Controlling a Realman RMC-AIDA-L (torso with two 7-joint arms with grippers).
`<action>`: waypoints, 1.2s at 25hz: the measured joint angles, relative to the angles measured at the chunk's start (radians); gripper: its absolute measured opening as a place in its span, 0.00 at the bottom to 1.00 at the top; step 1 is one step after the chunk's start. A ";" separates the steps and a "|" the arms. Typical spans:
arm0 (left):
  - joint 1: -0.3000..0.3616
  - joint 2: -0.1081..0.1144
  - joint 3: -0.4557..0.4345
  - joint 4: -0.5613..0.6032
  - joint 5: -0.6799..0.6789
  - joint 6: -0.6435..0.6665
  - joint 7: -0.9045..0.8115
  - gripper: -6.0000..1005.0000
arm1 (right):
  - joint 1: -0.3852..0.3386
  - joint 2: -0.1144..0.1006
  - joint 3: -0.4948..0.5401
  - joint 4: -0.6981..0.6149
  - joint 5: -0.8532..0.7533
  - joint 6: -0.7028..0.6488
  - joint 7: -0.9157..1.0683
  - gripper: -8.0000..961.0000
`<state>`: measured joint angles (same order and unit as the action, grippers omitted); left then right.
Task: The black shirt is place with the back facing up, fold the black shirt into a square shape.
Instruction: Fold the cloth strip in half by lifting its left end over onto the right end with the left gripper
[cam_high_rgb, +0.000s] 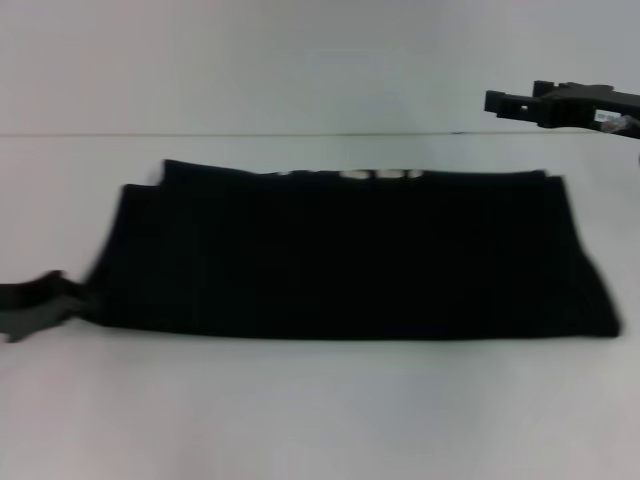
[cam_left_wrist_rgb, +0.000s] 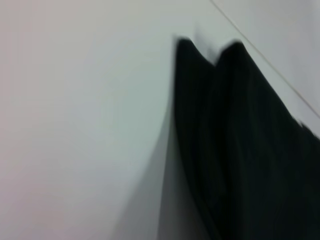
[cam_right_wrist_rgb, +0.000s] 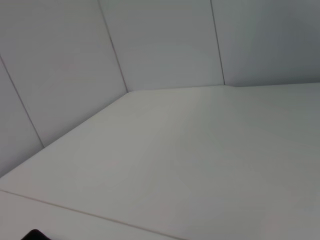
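The large soft black fabric T-shirt (cam_high_rgb: 350, 255) lies folded into a wide, flat band across the middle of the pale white worktop (cam_high_rgb: 320, 420). Its long edges run from the robot's left to its right, and along the far edge a thin strip of pale block lettering (cam_high_rgb: 345, 174) peeks out from under the fold. The near edge is straight; the right end flares slightly toward the near right corner.

The left gripper (cam_high_rgb: 35, 305) sits low at the shirt's left end, just at the near left corner of the cloth, touching it. It appears blurred in the head view, and its fingers are pinching the fabric. The left wrist view shows only the shirt (cam_left_wrist_rgb: 240, 150) with two rounded corners of cloth rising off the white surface, none of that arm's own fingers.

The right gripper (cam_high_rgb: 515, 102) hangs raised at the far right, above and beyond the shirt's far right corner, well apart from the cloth. Its fingers are open. The right wrist view shows the bare worktop (cam_right_wrist_rgb: 200, 165) and grey wall panels (cam_right_wrist_rgb: 160, 45) behind.
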<state>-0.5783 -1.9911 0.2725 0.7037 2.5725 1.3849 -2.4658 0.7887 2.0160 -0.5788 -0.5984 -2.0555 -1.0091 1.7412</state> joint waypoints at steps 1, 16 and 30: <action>0.000 0.000 0.000 0.000 0.000 0.000 0.000 0.06 | 0.007 0.006 0.000 0.002 0.000 0.008 0.000 0.97; -0.174 0.058 -0.022 -0.014 -0.242 0.315 0.082 0.10 | 0.004 0.018 0.016 -0.012 0.029 0.035 -0.002 0.97; -0.508 -0.184 0.228 -0.641 -0.594 -0.348 0.481 0.14 | -0.152 -0.063 0.018 -0.109 0.077 -0.037 -0.017 0.97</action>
<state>-1.0867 -2.1753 0.5002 0.0624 1.9784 1.0369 -1.9852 0.6368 1.9529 -0.5604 -0.7076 -1.9789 -1.0462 1.7238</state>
